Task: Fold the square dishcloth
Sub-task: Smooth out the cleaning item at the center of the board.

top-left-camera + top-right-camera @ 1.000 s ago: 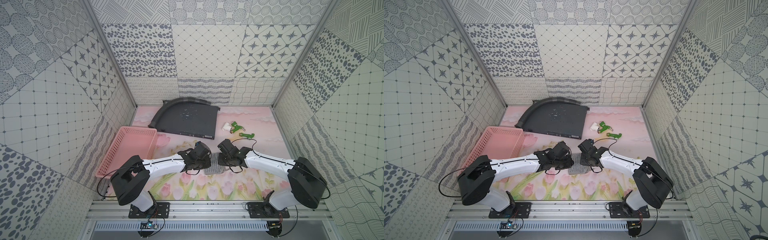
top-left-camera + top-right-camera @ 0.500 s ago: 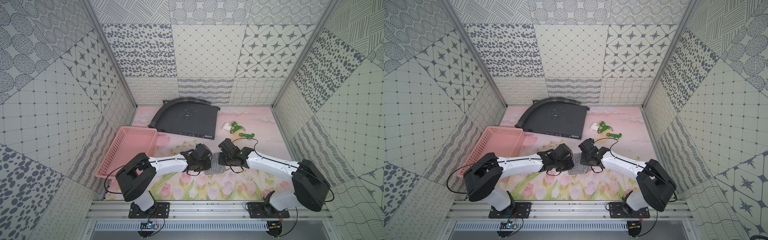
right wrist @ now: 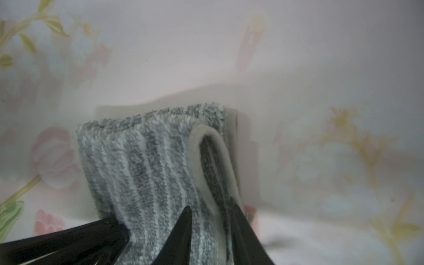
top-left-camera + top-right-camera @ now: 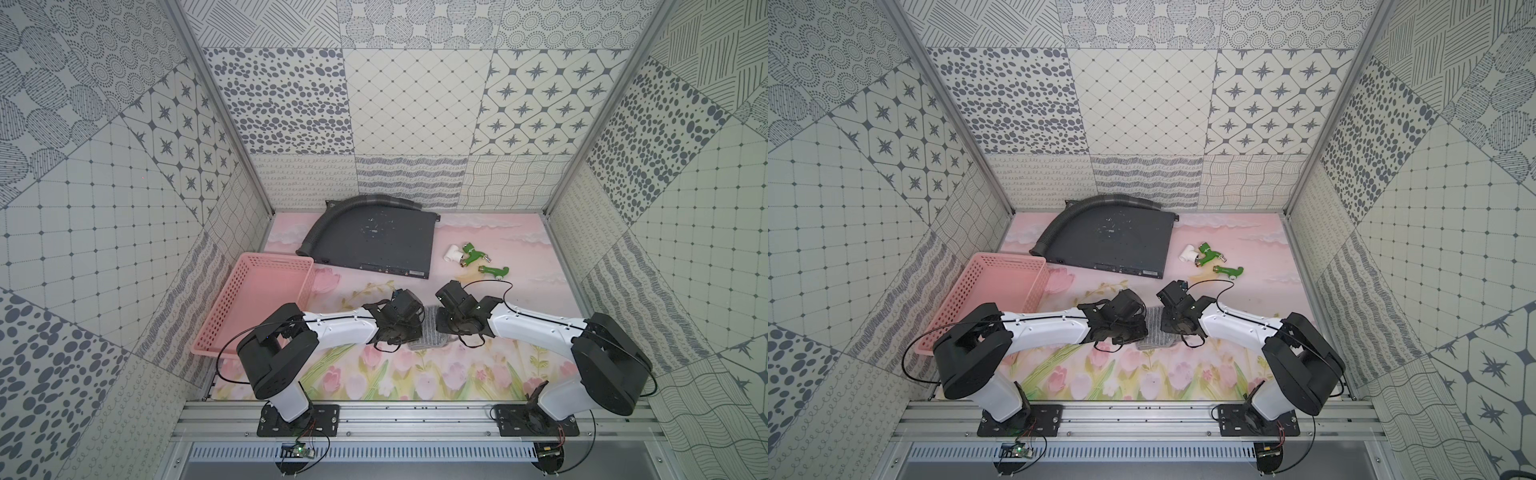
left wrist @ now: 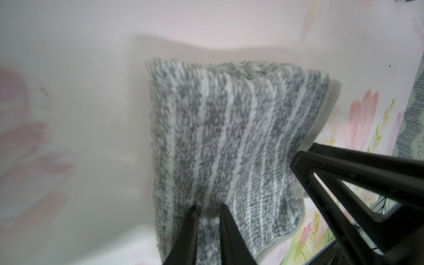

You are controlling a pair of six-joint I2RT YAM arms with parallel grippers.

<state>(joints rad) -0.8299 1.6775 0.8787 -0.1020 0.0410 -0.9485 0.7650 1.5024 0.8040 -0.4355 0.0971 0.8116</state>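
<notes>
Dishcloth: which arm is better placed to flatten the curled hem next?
Right, probably. The right gripper is part open over the dishcloth at the curled hem; the left gripper is part open over the opposite side, away from it.

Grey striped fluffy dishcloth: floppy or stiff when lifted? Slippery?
Likely floppy: the grey, white-striped fluffy square dishcloth puckers near the left gripper's part-open fingers, and its hem curls over itself. Probably light for its size, since the edge looks thin. The fuzzy pile should resist slipping in a grip.
</notes>
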